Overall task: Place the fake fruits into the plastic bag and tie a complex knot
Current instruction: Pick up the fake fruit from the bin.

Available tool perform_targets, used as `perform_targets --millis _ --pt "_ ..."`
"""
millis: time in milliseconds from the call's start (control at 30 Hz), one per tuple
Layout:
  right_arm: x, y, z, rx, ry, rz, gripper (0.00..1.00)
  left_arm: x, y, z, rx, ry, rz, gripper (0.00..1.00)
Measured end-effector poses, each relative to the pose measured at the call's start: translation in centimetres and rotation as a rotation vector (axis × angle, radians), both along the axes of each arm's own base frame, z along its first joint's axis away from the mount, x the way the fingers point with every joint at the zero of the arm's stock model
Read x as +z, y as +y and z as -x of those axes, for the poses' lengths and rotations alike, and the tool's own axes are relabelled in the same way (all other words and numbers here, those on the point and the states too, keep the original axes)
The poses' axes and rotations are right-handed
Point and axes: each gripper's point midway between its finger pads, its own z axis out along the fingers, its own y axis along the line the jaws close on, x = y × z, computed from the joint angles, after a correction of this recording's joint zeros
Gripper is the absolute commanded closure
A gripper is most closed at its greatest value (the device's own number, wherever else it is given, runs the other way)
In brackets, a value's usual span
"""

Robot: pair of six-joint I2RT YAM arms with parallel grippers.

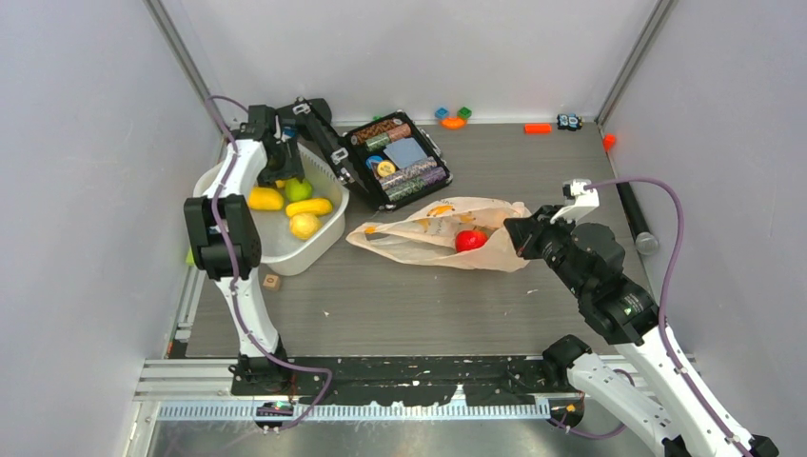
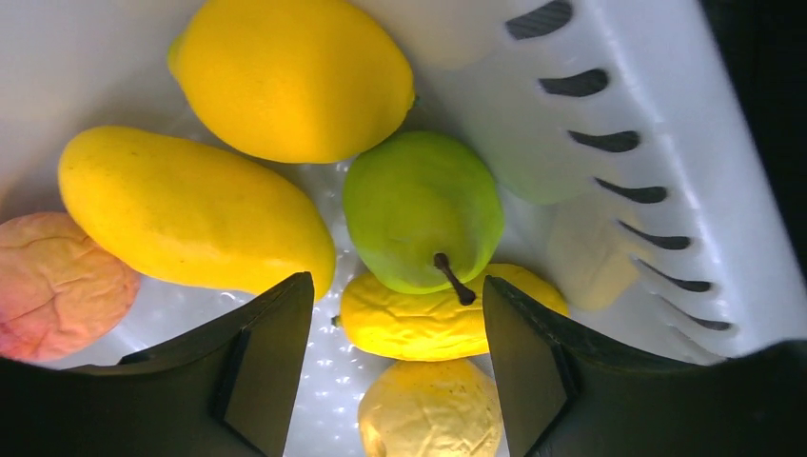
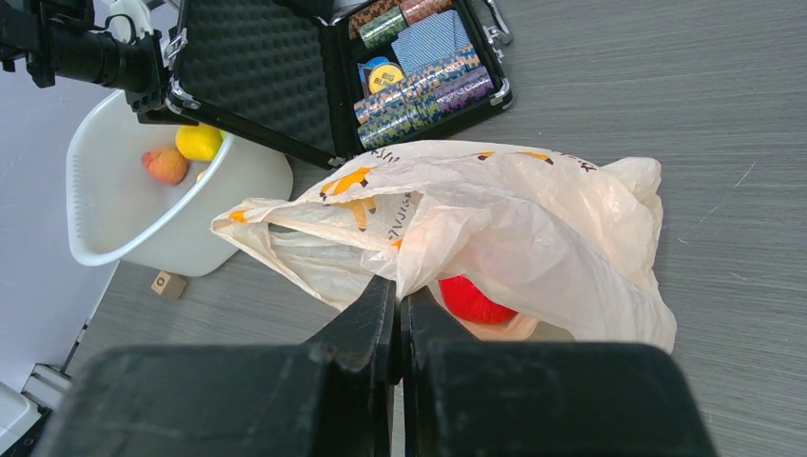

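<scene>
Overhead camera looks down; both close wrist cameras share the white tub (image 1: pixel 285 249).

Grey wood-grain table (image 1: pixel 419 305). White tub (image 1: pixel 319 243) stands at left, with an open black case (image 1: pixel 419 193) just behind it to the right. Crumpled bag (image 1: pixel 428 233) lies at centre, near the case. Small wooden block (image 1: pixel 272 281) sits by the tub's near side. Far edge: coloured blocks (image 1: pixel 453 122), orange bar (image 1: pixel 538 128), toy car (image 1: pixel 569 121). Black cylinder (image 1: pixel 633 219) lies along the right edge.
</scene>
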Motion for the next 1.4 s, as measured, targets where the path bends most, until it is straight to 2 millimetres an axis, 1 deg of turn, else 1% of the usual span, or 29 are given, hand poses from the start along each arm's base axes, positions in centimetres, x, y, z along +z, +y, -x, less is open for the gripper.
perform_targets --millis 100,200,300,400,567,633,733,967,1033,1167,1300,1400 --pt "0.0 0.0 0.0 0.0 0.0 0.0 0.95 0.1 -0.5 -0.3 -0.004 -0.006 0.029 0.32" --pt "-0.1 0.1 -0.1 0.0 0.005 0.003 0.95 0.4 -0.9 -1.1 -0.01 -0.018 0.049 0.32" --pt "-0.3 0.1 -0.2 0.0 0.012 0.007 0.95 0.5 -1.1 -2.2 -0.015 -0.033 0.064 0.37" --pt "-0.3 0.1 -0.2 0.0 0.011 0.007 0.95 0.2 -1.2 -2.4 -0.015 -0.019 0.072 0.4" --pt "-0.3 0.1 -0.2 0.0 0.011 0.007 0.95 -0.7 -1.3 -2.3 -0.001 0.008 0.082 0.41" --pt "-0.3 0.1 -0.2 -0.001 0.011 0.007 0.95 -0.8 -1.3 -2.2 -0.001 0.013 0.082 0.48" --pt "-0.3 0.1 -0.2 -0.001 0.011 0.007 0.95 -0.8 -1.3 -2.1 0.0 0.016 0.083 0.53" --pt "-0.3 0.1 -0.2 -0.003 0.01 0.007 0.95 -1.1 -1.4 -2.0 -0.002 0.026 0.08 0.7" --pt "-0.3 0.1 -0.2 -0.003 0.01 0.007 0.95 -1.1 -1.4 -2.0 -0.004 0.026 0.079 0.76" --pt "-0.3 0.1 -0.2 -0.003 0.01 0.007 0.95 -1.1 -1.4 -2.0 -0.008 0.025 0.077 0.81" --pt "-0.3 0.0 -0.2 -0.004 0.01 0.007 0.95 -1.0 -1.3 -1.9 -0.012 0.015 0.074 0.82" --pt "-0.2 0.0 -0.2 -0.006 0.007 0.006 0.95 -1.0 -1.3 -1.2 -0.018 -0.003 0.067 0.82"
